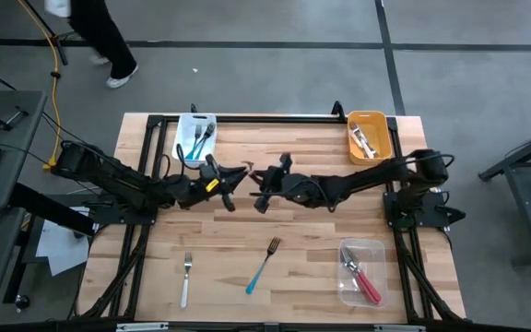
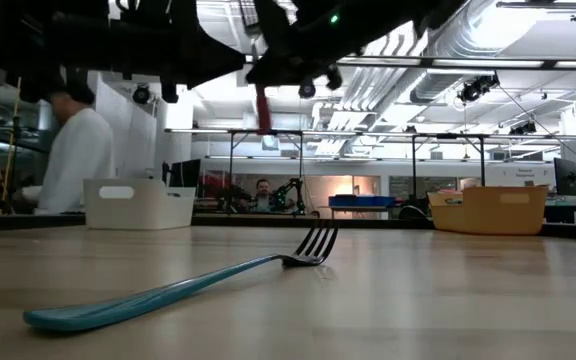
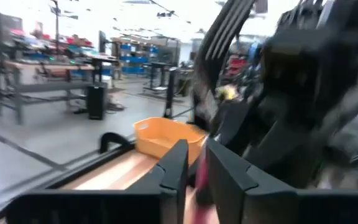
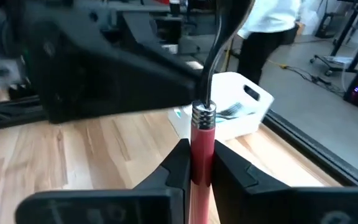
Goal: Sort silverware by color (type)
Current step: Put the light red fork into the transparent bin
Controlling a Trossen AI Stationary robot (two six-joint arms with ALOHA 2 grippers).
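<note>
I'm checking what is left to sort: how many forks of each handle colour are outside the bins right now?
White-handled fork, lying on the table: 1
Teal-handled fork, lying on the table: 1
Red-pink-handled fork, held above the table in the right gripper: 1
Total: 3

Left gripper (image 1: 231,181): raised above mid-table, facing the right gripper, fingers narrowly apart.
Right gripper (image 1: 256,178): just opposite, fingers (image 4: 178,163) clamped on a red-handled fork (image 4: 202,146).
</note>
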